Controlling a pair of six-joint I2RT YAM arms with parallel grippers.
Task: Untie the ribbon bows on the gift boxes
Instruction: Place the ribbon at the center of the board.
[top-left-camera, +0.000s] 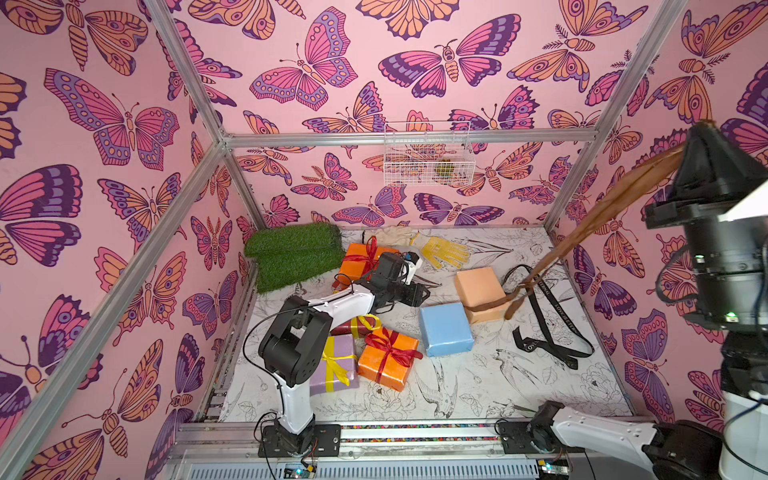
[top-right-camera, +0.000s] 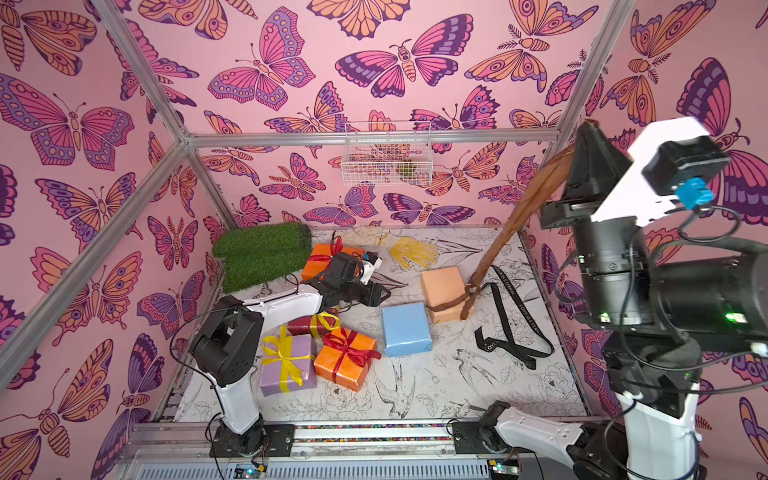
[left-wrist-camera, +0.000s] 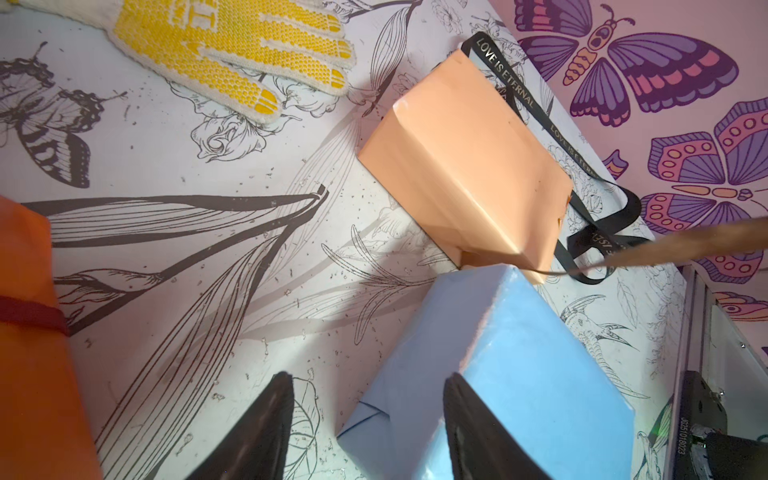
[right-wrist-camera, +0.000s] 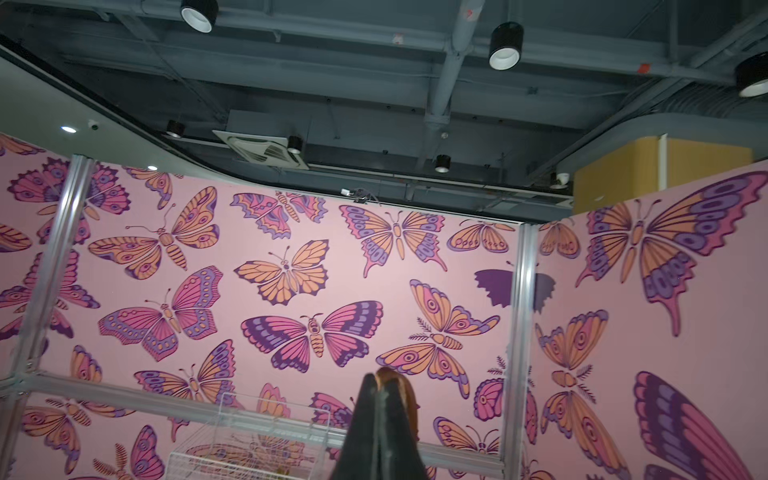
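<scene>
My right gripper (top-left-camera: 703, 124) is raised high at the right and is shut on the brown ribbon (top-left-camera: 602, 216). The ribbon runs taut down to the peach box (top-left-camera: 478, 286) and still loops round that box's near end. In the right wrist view the shut gripper (right-wrist-camera: 380, 378) pinches the brown ribbon (right-wrist-camera: 405, 399). My left gripper (top-left-camera: 419, 293) hangs open beside the light blue box (left-wrist-camera: 519, 365), holding nothing. A black lettered ribbon (top-left-camera: 540, 316) lies loose on the table. Red bows sit on two orange boxes (top-left-camera: 388, 359) (top-left-camera: 359, 259). Yellow bows sit on the lilac box (top-left-camera: 332, 365) and the dark red box (top-left-camera: 353, 326).
A green turf mat (top-left-camera: 295, 253) lies at the back left. A yellow glove (top-left-camera: 444, 249) and a white one lie at the back. A wire basket (top-left-camera: 428, 153) hangs on the back wall. Metal frame posts stand at the corners.
</scene>
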